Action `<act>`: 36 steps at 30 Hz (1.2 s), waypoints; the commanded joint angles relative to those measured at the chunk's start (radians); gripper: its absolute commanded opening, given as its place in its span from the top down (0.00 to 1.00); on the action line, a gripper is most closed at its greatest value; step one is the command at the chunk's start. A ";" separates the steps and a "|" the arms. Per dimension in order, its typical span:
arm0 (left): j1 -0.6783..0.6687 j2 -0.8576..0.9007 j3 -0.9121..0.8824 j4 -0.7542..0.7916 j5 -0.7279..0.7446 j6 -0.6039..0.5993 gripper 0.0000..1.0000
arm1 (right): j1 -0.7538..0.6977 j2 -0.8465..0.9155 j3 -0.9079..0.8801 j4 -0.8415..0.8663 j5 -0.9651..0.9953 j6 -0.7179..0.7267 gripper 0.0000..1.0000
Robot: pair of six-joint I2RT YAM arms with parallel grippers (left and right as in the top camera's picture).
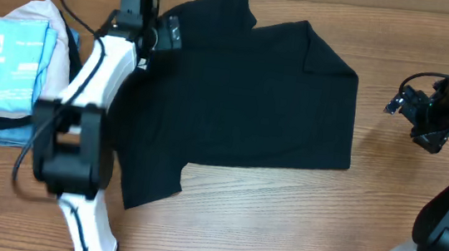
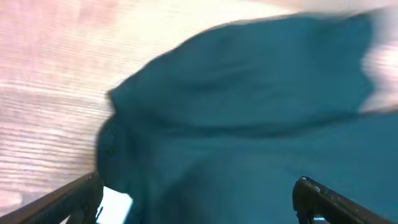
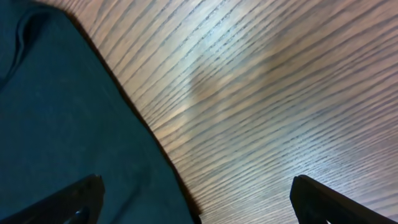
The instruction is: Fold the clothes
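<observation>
1. Orientation: the shirt lies flat on the table, its long axis running left to right, parallel to the far edge. One flap juts toward the near edge at the shirt's left end, and a smaller point juts toward the far edge. No neckline shows, so the collar end cannot be told.
2. Location: the shirt covers the middle of the table, nearer the far edge than the near edge.
3. Left gripper: it hangs over the shirt's far-left part. Its fingers stand wide apart, with blurred fabric below and between them; nothing is gripped.
4. Right gripper: it hangs over bare wood, clear of the shirt's right edge. Its fingers are spread wide and empty. In the right wrist view the shirt's edge runs past the left finger.
5. Count: one shirt and two grippers.
6. Count: at the left edge, a pile with one blue garment on top and one white garment under it. The lower layers cannot be counted.
</observation>
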 commanded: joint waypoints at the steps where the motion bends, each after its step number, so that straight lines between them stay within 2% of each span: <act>1: -0.040 -0.197 0.013 -0.151 0.125 -0.016 0.00 | 0.005 -0.003 0.017 0.014 -0.006 0.000 0.00; 3: -0.046 -0.228 0.013 -0.310 0.193 -0.016 0.00 | 0.005 -0.003 0.019 0.033 -0.174 -0.003 0.00; 4: -0.046 -0.229 0.013 -0.376 0.207 -0.016 0.00 | 0.012 -0.003 0.019 0.013 -0.288 -0.038 0.11; 5: -0.046 -0.224 0.012 -0.430 0.208 -0.016 0.00 | 0.043 -0.003 0.019 -0.008 -0.317 -0.089 0.41; 6: -0.046 -0.221 0.011 -0.464 0.205 -0.008 0.00 | 0.076 -0.003 0.018 -0.015 -0.308 -0.108 0.62; 7: -0.046 -0.217 0.011 -0.494 0.206 -0.008 0.00 | 0.145 -0.003 0.006 -0.028 -0.280 -0.128 0.96; 10: -0.056 -0.201 0.010 -0.541 0.205 -0.008 0.00 | 0.257 -0.003 -0.071 -0.021 -0.220 -0.053 0.96; 13: -0.075 -0.164 0.006 -0.549 0.185 0.010 0.01 | 0.372 -0.003 -0.203 0.087 -0.225 -0.056 0.96; 14: -0.079 -0.146 0.006 -0.544 0.171 0.010 0.05 | 0.391 -0.003 -0.230 0.118 -0.225 -0.052 0.96; 16: -0.089 -0.069 0.006 -0.544 0.183 0.011 0.23 | 0.422 -0.003 -0.282 0.187 -0.225 -0.049 0.96; 17: -0.096 -0.016 0.006 -0.540 0.187 0.013 0.64 | 0.431 -0.003 -0.296 0.216 -0.225 -0.050 0.96; 18: -0.104 0.032 0.006 -0.536 0.191 0.013 0.90 | 0.435 -0.003 -0.299 0.228 -0.225 -0.050 0.96; 19: -0.111 0.076 0.006 -0.535 0.192 0.013 0.96 | 0.437 -0.003 -0.302 0.243 -0.224 -0.050 0.96; 24: -0.128 0.208 0.006 -0.527 0.187 0.014 0.96 | 0.438 -0.003 -0.342 0.317 -0.151 -0.050 0.96; 31: -0.128 0.218 0.006 -0.524 0.187 0.014 0.91 | 0.438 -0.003 -0.473 0.478 -0.145 -0.022 0.96; 36: -0.128 0.218 0.006 -0.525 0.187 0.014 0.91 | 0.429 -0.003 -0.474 0.407 -0.135 -0.022 0.96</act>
